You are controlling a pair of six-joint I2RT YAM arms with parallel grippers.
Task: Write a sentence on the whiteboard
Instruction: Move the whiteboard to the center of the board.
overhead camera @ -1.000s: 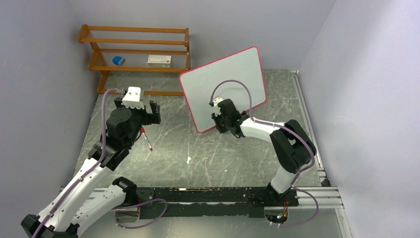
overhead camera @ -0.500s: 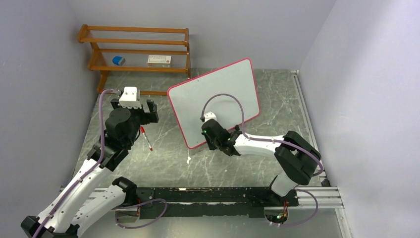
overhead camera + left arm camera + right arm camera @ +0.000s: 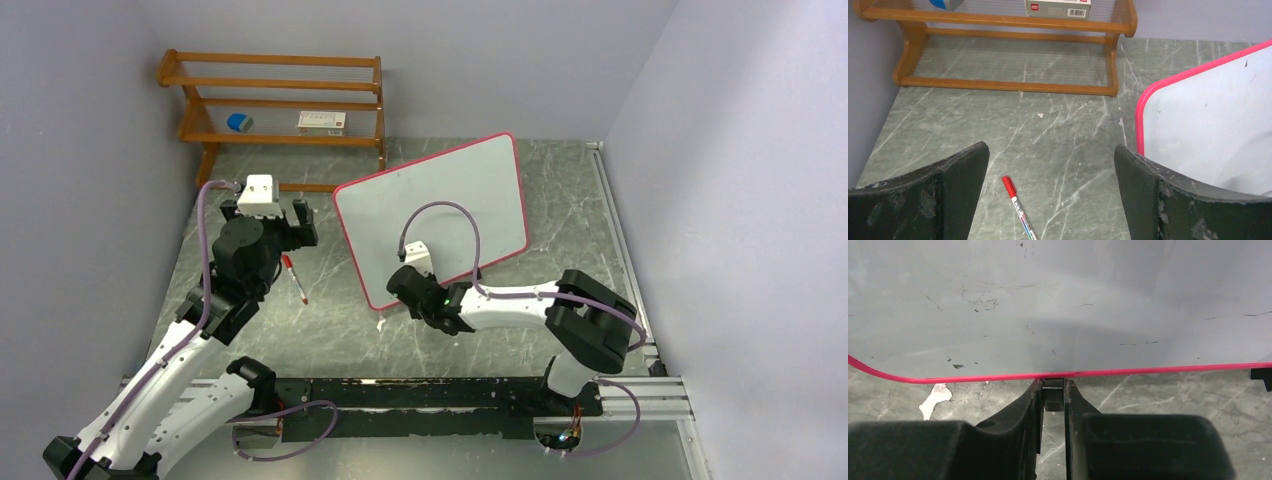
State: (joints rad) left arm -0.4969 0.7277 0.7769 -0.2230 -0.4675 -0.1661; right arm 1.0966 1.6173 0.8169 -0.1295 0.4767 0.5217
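Right gripper (image 3: 1053, 386): one; its two fingers are pressed in on a small black foot (image 3: 1053, 396) under the near edge of the whiteboard (image 3: 470, 175).
Black feet: two show in the right wrist view, the pinched one and a second (image 3: 1261, 375) at the far right of the same edge.
Whiteboard: one, white with a thin red-pink frame and rounded corners, at the middle of the table (image 3: 330, 330) and skewed to the table's edges. Whether it lies flat or is raised at the gripped edge cannot be told.
Board surface: small dark specks and thin scratches, scattered.
Left gripper (image 3: 1050, 150): one; fingers spread wide with nothing between them, over bare table to the left of the board.
Marker (image 3: 1015, 205): one, red cap and white barrel, lying on the table below the left gripper, apart from both fingers and near the board's left corner.
White fleck (image 3: 935, 397): one, on the table just in front of the board's near edge.
Rack (image 3: 270, 100): one, wooden and slatted, against the back wall behind the left gripper.
On the rack: two things on one shelf, a blue item (image 3: 238, 122) and a white box (image 3: 322, 122), set apart.
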